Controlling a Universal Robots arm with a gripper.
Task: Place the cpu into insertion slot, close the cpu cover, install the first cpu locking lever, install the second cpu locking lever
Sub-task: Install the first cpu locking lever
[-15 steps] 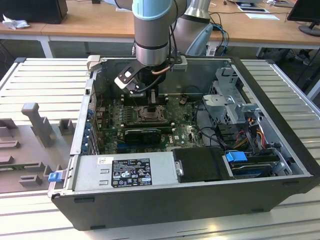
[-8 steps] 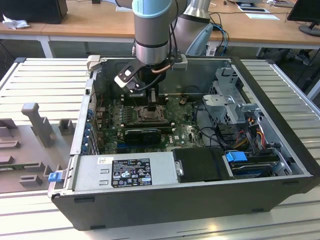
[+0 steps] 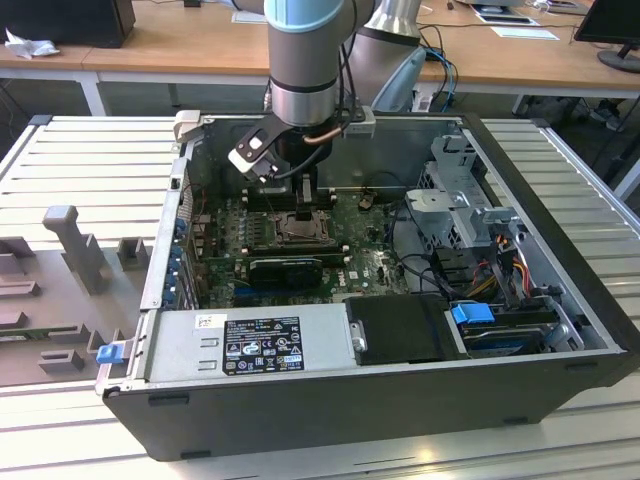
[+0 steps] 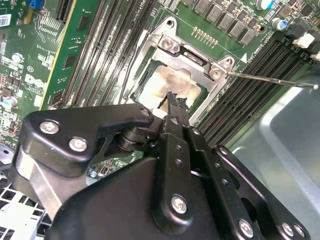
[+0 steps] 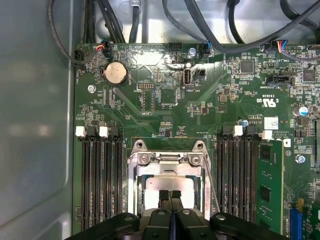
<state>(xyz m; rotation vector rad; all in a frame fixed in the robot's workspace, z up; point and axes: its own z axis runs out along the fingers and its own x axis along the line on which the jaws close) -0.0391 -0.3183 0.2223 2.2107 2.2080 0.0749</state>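
The cpu (image 4: 172, 82) lies pale and shiny in the insertion slot (image 3: 300, 229) on the green motherboard. The silvery cpu cover (image 5: 167, 161) lies flat around it, with the chip face (image 5: 167, 184) showing through its window. My gripper (image 5: 170, 194) hovers just above the chip's near edge, fingers pressed together with nothing between them; the second wrist view shows the fingertips (image 4: 173, 98) over the chip. One thin metal locking lever (image 4: 272, 80) sticks out free from the socket corner toward the case wall; in the first wrist view it (image 5: 212, 181) runs along the socket's side.
Long black memory slots (image 5: 102, 175) flank the socket on both sides. A coin battery (image 5: 115, 73) and cable bundles (image 5: 210, 25) sit beyond it. The open computer case (image 3: 560, 250) holds a power supply (image 3: 250, 345), a drive cage (image 3: 460, 200) and wiring at the exterior view's right.
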